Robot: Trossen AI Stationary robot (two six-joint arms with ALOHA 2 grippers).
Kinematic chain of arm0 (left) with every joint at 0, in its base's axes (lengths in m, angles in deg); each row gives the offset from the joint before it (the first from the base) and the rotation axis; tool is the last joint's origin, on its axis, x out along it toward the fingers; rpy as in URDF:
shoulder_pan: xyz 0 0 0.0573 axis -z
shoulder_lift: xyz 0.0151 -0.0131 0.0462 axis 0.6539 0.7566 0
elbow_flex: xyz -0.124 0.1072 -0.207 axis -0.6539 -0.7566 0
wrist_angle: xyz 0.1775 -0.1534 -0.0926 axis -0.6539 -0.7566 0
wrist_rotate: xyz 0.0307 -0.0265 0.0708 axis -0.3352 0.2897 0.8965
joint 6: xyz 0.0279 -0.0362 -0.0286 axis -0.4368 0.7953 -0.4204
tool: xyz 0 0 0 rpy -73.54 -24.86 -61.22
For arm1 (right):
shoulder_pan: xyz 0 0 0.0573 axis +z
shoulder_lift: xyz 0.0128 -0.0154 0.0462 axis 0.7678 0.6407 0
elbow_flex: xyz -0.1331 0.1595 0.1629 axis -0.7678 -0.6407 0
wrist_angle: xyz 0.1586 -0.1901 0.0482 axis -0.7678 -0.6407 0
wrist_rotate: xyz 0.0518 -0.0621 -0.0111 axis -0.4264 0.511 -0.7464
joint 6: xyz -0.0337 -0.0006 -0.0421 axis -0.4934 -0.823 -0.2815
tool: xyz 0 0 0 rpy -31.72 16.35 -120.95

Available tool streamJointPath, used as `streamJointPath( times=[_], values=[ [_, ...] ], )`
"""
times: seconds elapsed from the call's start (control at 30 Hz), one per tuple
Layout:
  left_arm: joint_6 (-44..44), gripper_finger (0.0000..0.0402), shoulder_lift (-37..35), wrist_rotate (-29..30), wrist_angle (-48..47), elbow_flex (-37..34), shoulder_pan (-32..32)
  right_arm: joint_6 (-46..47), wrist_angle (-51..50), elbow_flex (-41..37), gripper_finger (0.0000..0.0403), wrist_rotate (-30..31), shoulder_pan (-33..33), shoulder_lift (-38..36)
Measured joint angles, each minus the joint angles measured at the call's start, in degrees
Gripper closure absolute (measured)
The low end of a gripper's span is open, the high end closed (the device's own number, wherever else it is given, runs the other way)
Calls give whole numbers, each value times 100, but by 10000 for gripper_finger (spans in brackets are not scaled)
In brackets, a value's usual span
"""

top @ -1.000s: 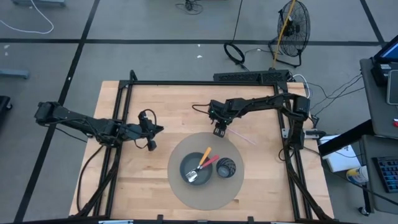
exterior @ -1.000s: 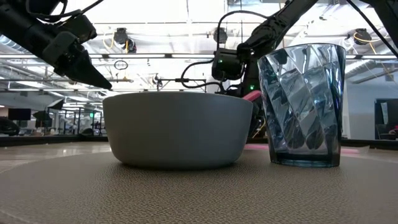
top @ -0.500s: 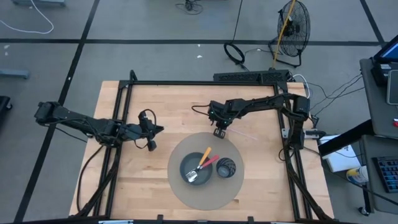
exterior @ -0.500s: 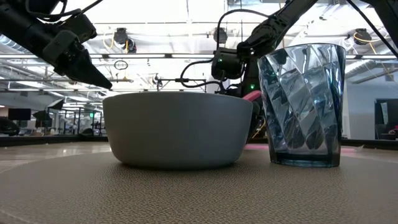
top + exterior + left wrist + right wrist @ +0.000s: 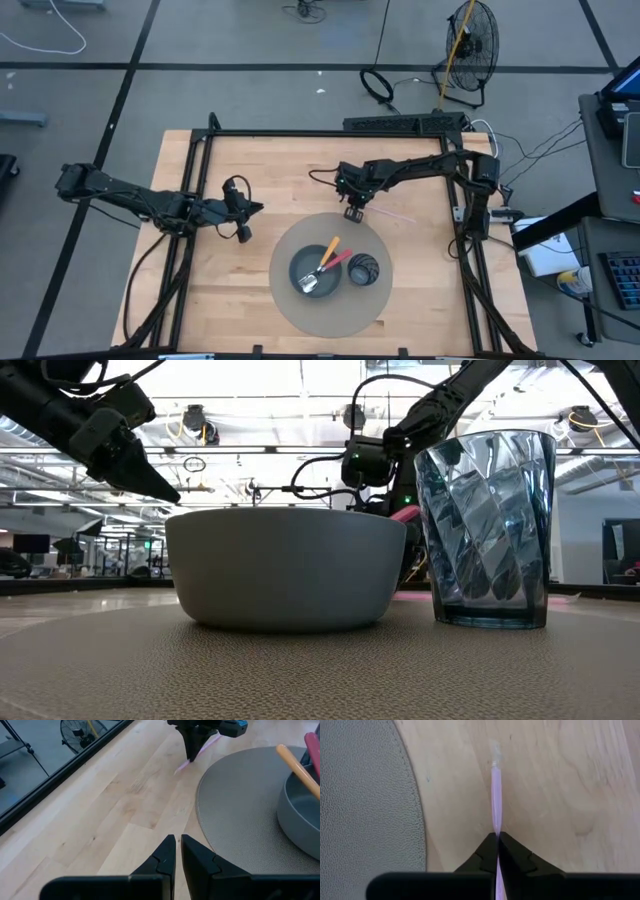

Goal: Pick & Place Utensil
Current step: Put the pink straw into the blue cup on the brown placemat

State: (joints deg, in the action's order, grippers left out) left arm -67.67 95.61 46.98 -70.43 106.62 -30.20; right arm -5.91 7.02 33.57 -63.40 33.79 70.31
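A thin pink stick-like utensil (image 5: 392,214) lies on the wooden table just beyond the far right rim of the round grey placemat (image 5: 290,310). My right gripper (image 5: 352,211) stands over its end nearest the mat and is shut on it; this also shows in the right wrist view (image 5: 497,837). My left gripper (image 5: 244,219) hovers shut and empty over the table's left half. On the mat stand a grey bowl (image 5: 312,275), holding an orange-handled and a pink-handled utensil, and a blue ribbed glass (image 5: 364,269). My right gripper pinches the pink stick (image 5: 496,805) between its two fingertips, a little way in from one end. The fingers come from above, pointing down, and close on its thin sides. The stick lies on the wood.
A black frame rail (image 5: 300,133) runs along the table's far edge and down both sides. Bare wood lies between the mat and my left gripper. From the low view the bowl (image 5: 285,565) and the glass (image 5: 487,525) stand in front of both arms.
My right gripper has closed on the pink stick at nearly the same spot. The stick's free end has swung a little toward the table's far edge.
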Motion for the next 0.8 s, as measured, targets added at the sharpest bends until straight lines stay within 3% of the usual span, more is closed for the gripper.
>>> streamJointPath(
  times=[0.33,0.8],
  values=[
    [59,366,0,2,2,0,0,-139,103,-11,402,31,-1,-812],
    [109,366,-2,7,54,0,0,-358,718,-7,403,-11,62,-2509]
  ],
)
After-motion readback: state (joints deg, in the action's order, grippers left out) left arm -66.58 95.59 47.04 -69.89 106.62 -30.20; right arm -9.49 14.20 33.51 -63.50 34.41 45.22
